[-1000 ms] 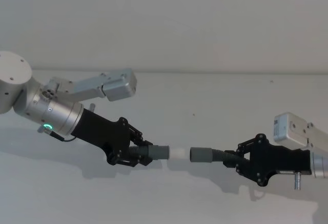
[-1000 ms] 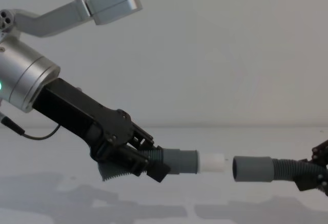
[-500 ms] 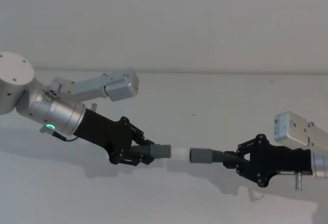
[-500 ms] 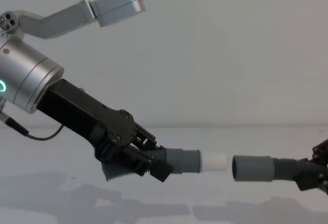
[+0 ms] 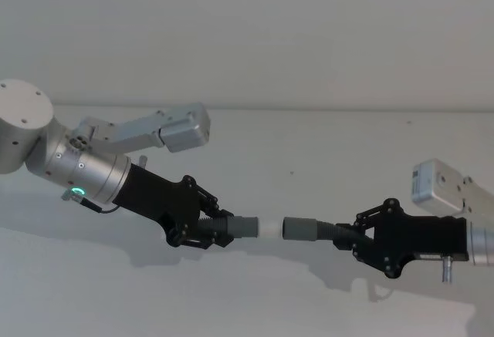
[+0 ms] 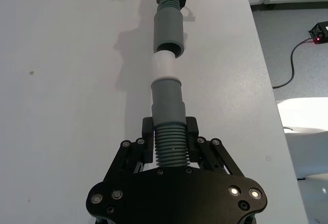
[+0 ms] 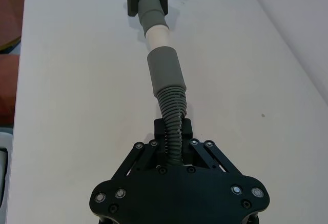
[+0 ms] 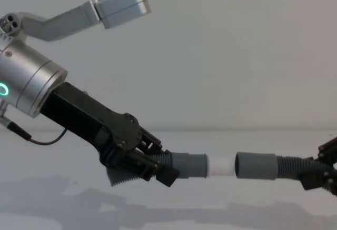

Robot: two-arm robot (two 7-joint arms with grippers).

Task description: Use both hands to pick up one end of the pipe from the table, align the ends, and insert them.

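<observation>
So we've got the whole thing hanging just above the tabletop [image 5: 309, 144], which is bare under and around both hands, so nothing is in the way of the join. Only other stuff nearby is a silver arm link [image 5: 166, 127] up behind each hand, well clear of the action.

Our left hand [image 5: 207, 227] is clamped on the ribbed part of the left hose piece [image 6: 169, 144], gripping back from the cuff so the white tip [image 8: 221, 167] pokes out free ahead of it. Our right hand [image 5: 356, 237] is clamped the same way on the right hose piece [image 7: 172, 114], leaving its grey socket [image 8: 256, 165] sticking out toward the other hand.

Both ends point at each other on pretty much one line, which we reckon is the point of holding them level like this. The tip looks right at the socket's mouth, touching or barely started in; hard to say which.
</observation>
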